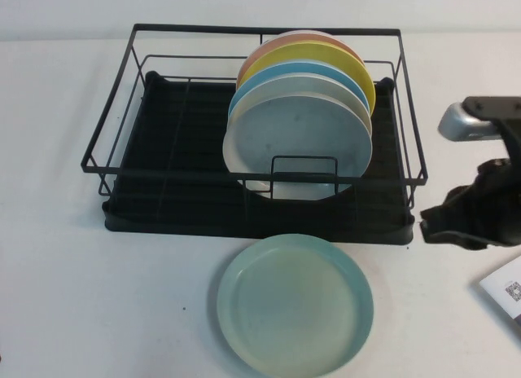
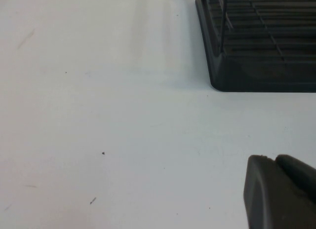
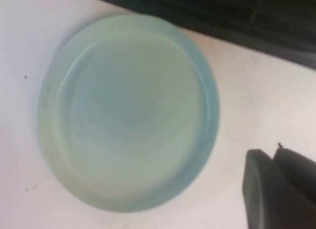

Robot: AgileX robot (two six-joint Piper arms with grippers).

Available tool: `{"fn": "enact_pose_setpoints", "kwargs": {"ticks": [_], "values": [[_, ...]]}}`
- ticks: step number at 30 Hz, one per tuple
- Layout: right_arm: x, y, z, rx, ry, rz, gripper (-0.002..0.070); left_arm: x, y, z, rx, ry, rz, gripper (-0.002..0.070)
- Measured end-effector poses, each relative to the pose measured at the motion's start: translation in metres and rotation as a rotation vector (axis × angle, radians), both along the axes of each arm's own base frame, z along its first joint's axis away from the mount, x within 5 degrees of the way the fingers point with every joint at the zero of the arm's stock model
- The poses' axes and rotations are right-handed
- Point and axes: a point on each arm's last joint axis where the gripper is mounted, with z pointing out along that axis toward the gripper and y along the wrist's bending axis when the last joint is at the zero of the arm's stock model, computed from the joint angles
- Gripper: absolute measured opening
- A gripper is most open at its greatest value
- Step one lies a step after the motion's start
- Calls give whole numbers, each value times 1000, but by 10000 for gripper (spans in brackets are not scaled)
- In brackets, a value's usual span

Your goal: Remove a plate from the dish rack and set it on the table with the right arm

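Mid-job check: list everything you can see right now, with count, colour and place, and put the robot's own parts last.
plate: one, pale mint-green, flat on the table in front of the dish rack.
dish rack: one, black wire on a black tray, table centre.
racked plates: five, grey-blue at the front, then pale grey, blue, yellow, and orange-pink behind, on edge in the rack's right half.
table: one, white.
printed card: one, white, right table edge.
left gripper: black, over bare table by the rack's corner.
right gripper: black, shut, empty, right of the rack, apart from the plate.
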Motion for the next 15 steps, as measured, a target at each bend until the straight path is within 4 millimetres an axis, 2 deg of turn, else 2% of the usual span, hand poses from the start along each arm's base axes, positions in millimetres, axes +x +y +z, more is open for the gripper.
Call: {"fn": "enact_pose_setpoints", "kwargs": {"ticks": [3, 6, 10, 15], "values": [[-21, -11, 23, -8, -97, 2, -2, 0, 0, 0, 0, 0, 0, -4], [-44, -21, 35, -1, -161, 8, -10, 0, 0, 0, 0, 0, 0, -4], [-70, -30, 43, -19, -164, 40, -15, 0, 0, 0, 0, 0, 0, -4], [-85, -39, 41, -55, -188, 46, -17, 0, 0, 0, 0, 0, 0, -4]]}}
